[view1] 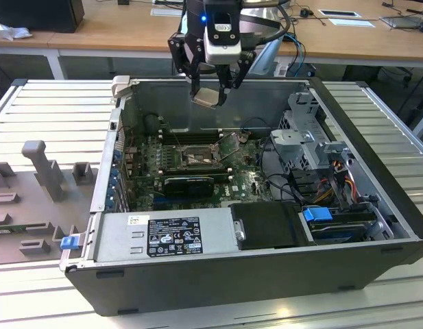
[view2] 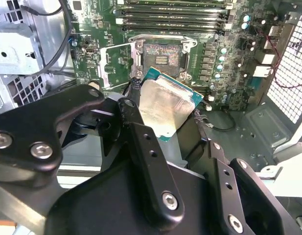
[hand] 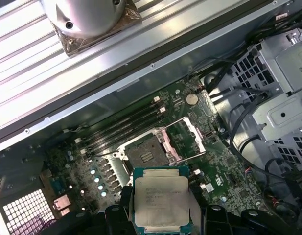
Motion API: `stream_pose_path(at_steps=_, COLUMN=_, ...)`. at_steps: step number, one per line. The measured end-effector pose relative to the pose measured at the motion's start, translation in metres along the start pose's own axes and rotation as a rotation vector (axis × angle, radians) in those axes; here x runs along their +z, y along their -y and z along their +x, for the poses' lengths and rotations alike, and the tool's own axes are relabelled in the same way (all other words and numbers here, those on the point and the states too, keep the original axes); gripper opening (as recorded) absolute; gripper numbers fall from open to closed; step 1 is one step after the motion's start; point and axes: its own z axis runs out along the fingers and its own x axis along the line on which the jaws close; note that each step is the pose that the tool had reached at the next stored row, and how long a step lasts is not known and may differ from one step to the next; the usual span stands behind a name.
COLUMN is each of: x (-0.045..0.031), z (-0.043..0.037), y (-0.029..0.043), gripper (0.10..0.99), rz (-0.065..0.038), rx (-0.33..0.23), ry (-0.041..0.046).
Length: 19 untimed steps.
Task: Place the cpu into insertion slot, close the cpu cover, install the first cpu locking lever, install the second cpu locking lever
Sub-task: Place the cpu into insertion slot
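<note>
My gripper (view1: pixel 210 92) hangs above the open computer case, shut on the cpu (view1: pixel 206 97), a small silver-topped square chip held tilted. In both wrist views the cpu (view2: pixel 165 105) (hand: pixel 161 198) sits between the black fingers (view2: pixel 136 127) (hand: pixel 116 215), hovering clear of the board. The insertion slot (view1: pixel 194 156) (view2: pixel 161 58) (hand: pixel 147 154) lies below on the green board, open and dark inside. The cpu cover (view2: pixel 115 63) (hand: pixel 187 139) is swung up beside the slot, its window frame standing open.
Long black memory slots (view1: pixel 190 136) run behind the socket. A grey power-supply box (view1: pixel 166 233) fills the case front, and a metal drive cage (view1: pixel 304 130) with cables stands at the exterior view's right. Grey fixtures (view1: pixel 43 168) sit outside the case on the left.
</note>
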Motion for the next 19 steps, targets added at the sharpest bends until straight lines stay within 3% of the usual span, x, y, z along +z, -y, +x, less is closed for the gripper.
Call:
stream_pose_path(at_steps=3, x=0.0002, z=0.0, y=0.0, gripper=0.541, rz=-0.001, rx=0.022, ry=0.002)
stream_pose_path(at_steps=7, x=0.0017, z=0.0, y=0.0001, gripper=0.541, rz=-0.002, rx=0.097, ry=0.0086)
stream_pose_path(at_steps=19, x=0.0116, z=-0.0002, y=0.001, gripper=0.541, rz=-0.008, rx=0.417, ry=0.0374)
